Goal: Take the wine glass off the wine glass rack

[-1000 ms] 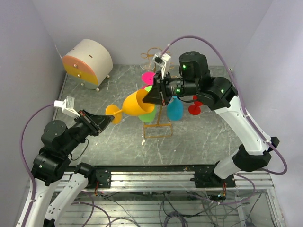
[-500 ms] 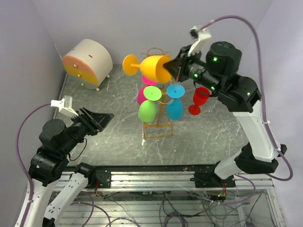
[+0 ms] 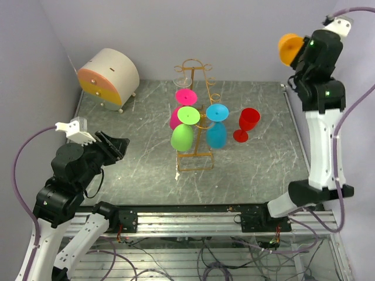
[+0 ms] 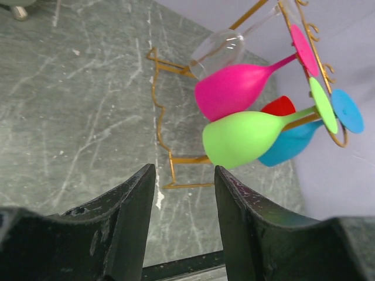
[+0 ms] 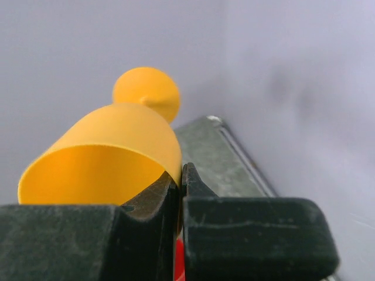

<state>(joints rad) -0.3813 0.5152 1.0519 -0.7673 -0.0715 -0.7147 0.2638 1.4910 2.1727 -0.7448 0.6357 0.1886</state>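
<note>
The left pincer hovers high over the bench, its two black, scuffed matte fingers parted with nothing between them. Under it the bench top is grey stone-patterned sheet with pale veins. Ahead of this pincer and slightly to its right stands the wine glass rack, thin golden-orange wire with a rectangular base frame, upright rods and small curled loops at the top. Four glasses hang from it upside down. A lime green glass is closest to the pincer, a hot pink glass hangs just beyond it, a blue glass on the far side of the rods, and a clear glass farthest back. The coloured ones look smooth, opaque and plastic-like. A red glass stands upright on the bench just right of the rack. Far to the left sits a cream drum-shaped box with an orange and yellow face. The right pincer is raised high by the back wall, well apart from the rack, clamped on the rim of the orange wine glass. One finger is inside the bowl and one outside, with the round foot pointing away from the pincer
</note>
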